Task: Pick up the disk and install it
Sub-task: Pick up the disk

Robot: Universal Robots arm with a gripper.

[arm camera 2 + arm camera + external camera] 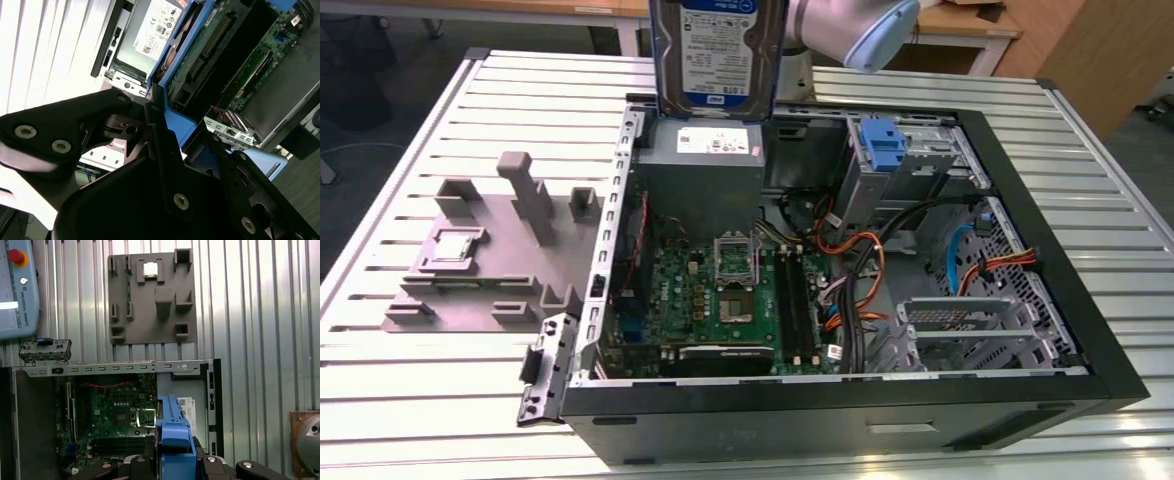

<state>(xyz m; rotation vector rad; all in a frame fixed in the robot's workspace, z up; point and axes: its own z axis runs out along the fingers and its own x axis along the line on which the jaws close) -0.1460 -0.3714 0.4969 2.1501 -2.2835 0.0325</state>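
Black jaws clamp the flat silver, blue-railed disk (716,55) upright above the open case (854,420).

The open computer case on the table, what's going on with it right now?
A robot arm holds the disk upright in the air above the open computer case, over the grey power supply. In the first wrist view the gripper is clamped on the disk's blue carrier rail. The disk is not yet installed; a blue latch sits on the metal drive bay inside the case.
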